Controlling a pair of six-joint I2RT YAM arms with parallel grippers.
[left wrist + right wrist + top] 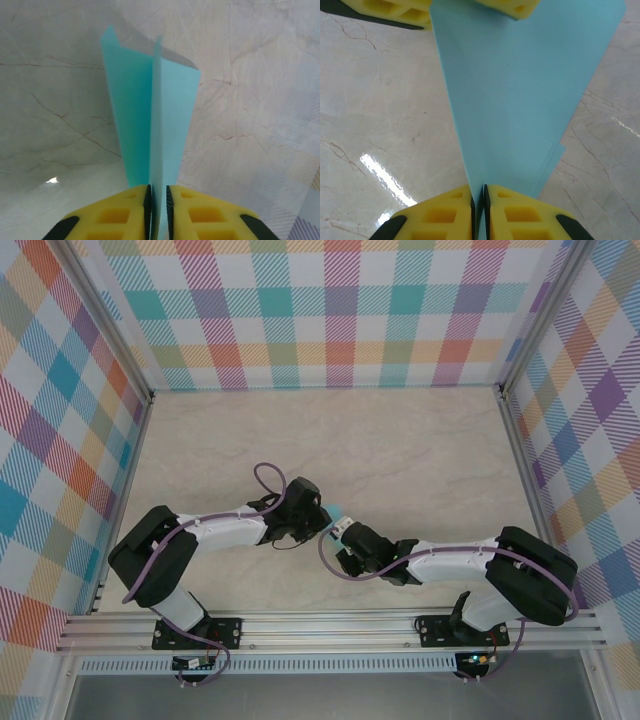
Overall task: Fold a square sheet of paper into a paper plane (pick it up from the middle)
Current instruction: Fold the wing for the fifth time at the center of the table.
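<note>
Near the centre of the top view, over the pale table [420, 440], we see the teal paper plane [335, 512] held between both grippers. At the bottom of its wrist view, our left gripper [158, 196] pinches the paper along its centre crease. Our right gripper [478, 194] pinches the opposite end, fingers pressed together on it.

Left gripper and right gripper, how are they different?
The left gripper reaches in from the left; the right gripper comes from the right. Ahead of the left gripper the paper opens into flaps; ahead of the right gripper it shows one broad face. Both have yellow fingers shut on it.
</note>
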